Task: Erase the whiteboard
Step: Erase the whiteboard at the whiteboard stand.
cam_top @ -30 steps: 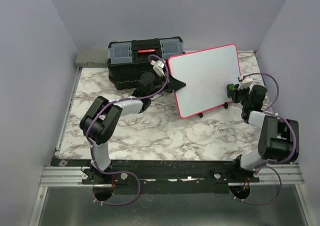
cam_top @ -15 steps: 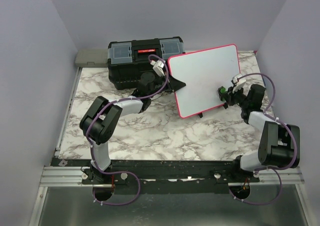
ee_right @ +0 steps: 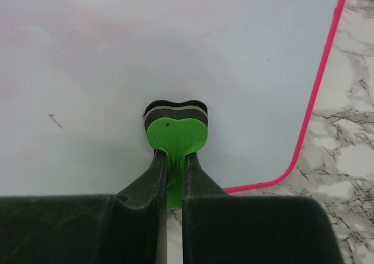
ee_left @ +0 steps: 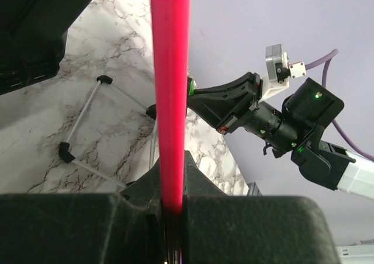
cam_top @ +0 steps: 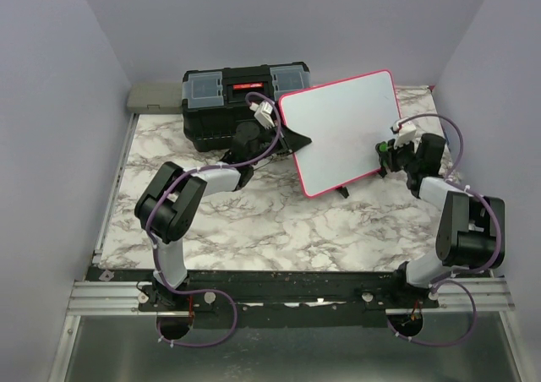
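The whiteboard (cam_top: 342, 128), white with a pink-red rim, stands tilted at the back middle of the marble table. My left gripper (cam_top: 292, 139) is shut on its left rim (ee_left: 170, 100). My right gripper (cam_top: 387, 155) is shut on a small green heart-shaped eraser (ee_right: 176, 135) with a dark felt pad, pressed against the board's face (ee_right: 146, 54) near its lower right corner. A small dark mark (ee_right: 54, 120) shows on the board left of the eraser. The right gripper (ee_left: 234, 103) also shows in the left wrist view.
A black toolbox (cam_top: 241, 103) with a red latch stands at the back left, just behind the left arm. The board's wire stand with black feet (ee_left: 82, 124) rests on the marble. Purple walls close in the back and sides.
The board has tipped slightly up and left. My right gripper with the eraser swept left across the board's lower right, then back to the right and a little up.
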`<act>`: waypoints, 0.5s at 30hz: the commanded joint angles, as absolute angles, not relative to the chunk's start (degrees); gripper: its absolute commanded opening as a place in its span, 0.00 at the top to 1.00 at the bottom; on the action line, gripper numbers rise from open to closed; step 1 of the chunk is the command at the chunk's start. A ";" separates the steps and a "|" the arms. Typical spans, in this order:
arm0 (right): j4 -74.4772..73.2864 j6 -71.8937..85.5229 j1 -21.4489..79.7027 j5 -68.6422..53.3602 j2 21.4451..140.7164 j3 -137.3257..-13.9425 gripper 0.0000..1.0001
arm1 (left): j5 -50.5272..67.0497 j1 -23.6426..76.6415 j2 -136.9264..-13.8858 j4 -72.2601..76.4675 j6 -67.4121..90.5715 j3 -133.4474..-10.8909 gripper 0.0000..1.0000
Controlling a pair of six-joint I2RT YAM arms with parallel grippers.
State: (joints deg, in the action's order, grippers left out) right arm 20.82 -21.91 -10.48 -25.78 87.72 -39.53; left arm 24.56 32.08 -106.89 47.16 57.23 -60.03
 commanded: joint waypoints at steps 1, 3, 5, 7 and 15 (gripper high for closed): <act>20.07 -22.25 -10.56 -17.00 91.09 -41.84 0.99 | 26.04 31.71 -104.55 59.99 64.33 -61.07 1.00; 20.34 -21.52 -10.57 -17.16 91.93 -43.02 0.99 | 26.47 31.73 -104.76 59.94 64.42 -61.25 1.00; 20.65 -20.84 -10.57 -16.90 92.90 -44.10 0.99 | 26.54 31.73 -105.02 59.94 64.75 -61.19 1.00; 21.65 -20.96 -10.55 -14.92 93.97 -44.90 0.99 | 26.77 31.73 -105.14 60.09 64.86 -61.17 1.00; 20.95 -21.99 -10.19 -17.41 95.22 -46.24 0.99 | 27.24 31.64 -105.80 60.04 65.03 -61.55 1.00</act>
